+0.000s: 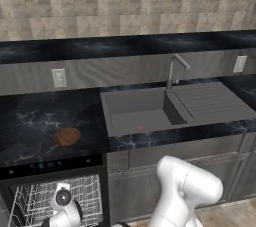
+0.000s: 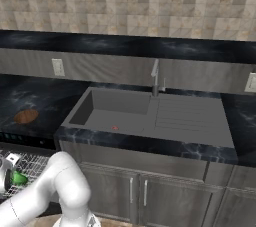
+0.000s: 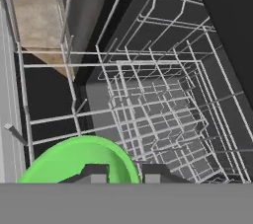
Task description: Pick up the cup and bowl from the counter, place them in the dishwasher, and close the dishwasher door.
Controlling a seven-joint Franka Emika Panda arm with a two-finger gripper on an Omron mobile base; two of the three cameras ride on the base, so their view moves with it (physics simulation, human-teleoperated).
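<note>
open dishwasher (image 1: 55, 198) below the counter (image 1: 30, 121), its wire rack (image 3: 163, 114) pulled out. bowl (image 1: 66, 136) near the counter's front edge, unmoved. cup (image 3: 79, 161) low in the rack at the gripper (image 3: 124, 172); fingers straddle its rim, grip cannot be told. step: releasing cup; next, lift clear and fetch bowl.

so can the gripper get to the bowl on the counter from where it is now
Probably yes. The bowl lies alone on the counter above the dishwasher, nothing beside it. The gripper is low in the rack at the cup, so it must rise out first.
</note>
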